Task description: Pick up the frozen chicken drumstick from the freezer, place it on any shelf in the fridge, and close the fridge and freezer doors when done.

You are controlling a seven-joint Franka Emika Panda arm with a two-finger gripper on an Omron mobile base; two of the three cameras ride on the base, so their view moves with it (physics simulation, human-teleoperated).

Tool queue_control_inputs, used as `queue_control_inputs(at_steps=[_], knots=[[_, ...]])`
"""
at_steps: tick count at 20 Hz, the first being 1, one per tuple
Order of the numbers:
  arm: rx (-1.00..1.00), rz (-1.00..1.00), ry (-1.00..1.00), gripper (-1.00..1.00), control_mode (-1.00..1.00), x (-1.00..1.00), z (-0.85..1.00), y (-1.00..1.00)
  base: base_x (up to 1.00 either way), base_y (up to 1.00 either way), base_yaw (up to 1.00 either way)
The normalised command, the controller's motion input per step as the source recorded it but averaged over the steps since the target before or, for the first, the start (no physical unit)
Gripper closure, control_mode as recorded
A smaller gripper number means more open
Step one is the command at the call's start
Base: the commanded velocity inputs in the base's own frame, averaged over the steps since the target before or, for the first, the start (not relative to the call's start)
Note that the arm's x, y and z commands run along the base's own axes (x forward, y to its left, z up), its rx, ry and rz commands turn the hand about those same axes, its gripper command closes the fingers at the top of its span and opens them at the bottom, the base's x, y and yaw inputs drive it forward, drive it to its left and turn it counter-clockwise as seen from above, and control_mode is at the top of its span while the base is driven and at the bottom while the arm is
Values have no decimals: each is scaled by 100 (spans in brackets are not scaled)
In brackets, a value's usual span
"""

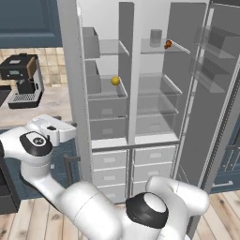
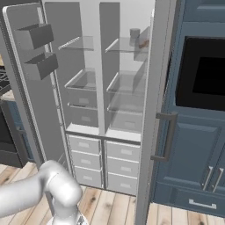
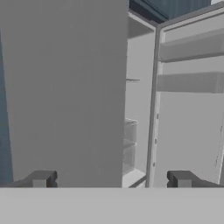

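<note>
Fridge and freezer doors [image 1: 208, 108] both stand swung open, so the shelves are reachable and closing is not yet done. The fridge [image 1: 157, 93], which I judge to be the right-hand, slightly wider compartment, carries the frozen chicken drumstick [image 1: 168, 44] at the right edge of its top shelf, just beside a grey cylinder [image 1: 155, 36]. I take placement as complete. The freezer [image 1: 107, 93] holds a yellow ball [image 1: 115, 80] on its middle shelf. My gripper [image 3: 111, 180] is spread wide and holds nothing, outside the unit with a flat grey door slab [image 3: 65, 87] close ahead, a position suited to pushing it. Door bins [image 2: 40, 65] project inward. A coffee machine [image 1: 22, 79] stands on the counter to the left.
</note>
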Motion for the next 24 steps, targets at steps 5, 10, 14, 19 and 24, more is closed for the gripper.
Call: queue_control_inputs(at_steps=[5, 10, 14, 19, 24], knots=[[-4, 0, 6, -100, -100, 39, -13, -1, 0, 0, 0], [0, 0, 4, -100, -100, 34, -8, -7, 0, 0, 0], [0, 0, 2, -100, -100, 38, -1, -21, 0, 0, 0], [0, 0, 1, -100, -100, 28, 0, -44, 0, 0, 0], [0, 0, 0, -100, -100, 19, 0, -56, 0, 0, 0]])
